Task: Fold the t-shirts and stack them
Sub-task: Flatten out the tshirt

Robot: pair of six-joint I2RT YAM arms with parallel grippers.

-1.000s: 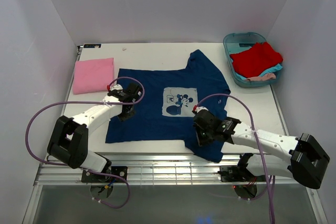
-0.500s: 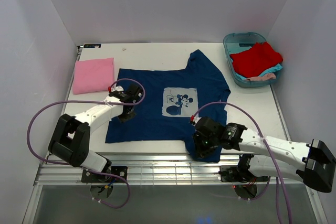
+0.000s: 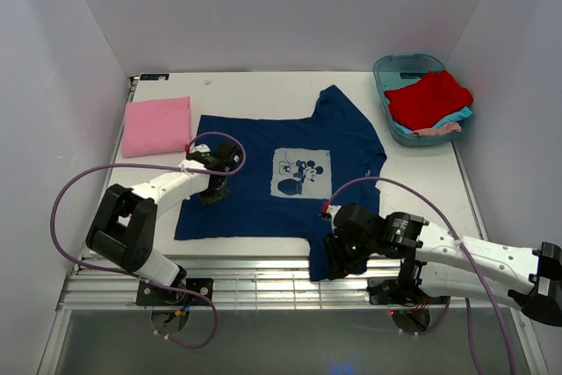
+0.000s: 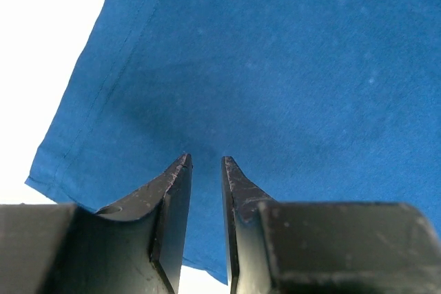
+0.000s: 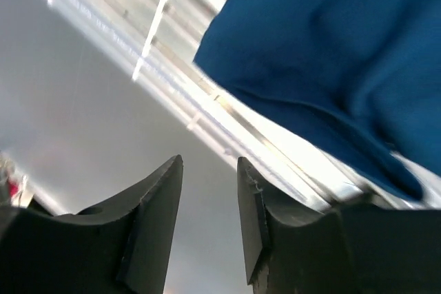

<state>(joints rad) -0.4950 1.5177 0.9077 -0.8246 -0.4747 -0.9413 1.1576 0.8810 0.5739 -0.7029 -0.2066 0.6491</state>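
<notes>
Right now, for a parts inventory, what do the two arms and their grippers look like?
The left arm and right arm have white link shells and black joint housings. A purple cable loops along each, with a red spot near the wrist. The left gripper and right gripper each have two flat, black, tapered fingers.

I work at a white table [image 3: 263, 90] boxed in by plain white walls [image 3: 281, 6] on three sides. Slotted aluminium rails [image 3: 263, 289] edge its near side, with grey floor [image 3: 281, 344] below.

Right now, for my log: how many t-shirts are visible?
5: navy tee spread centrally, pink tee folded far left, red tee, teal tee and salmon-pink tee in the tub; others may hide beneath.
</notes>
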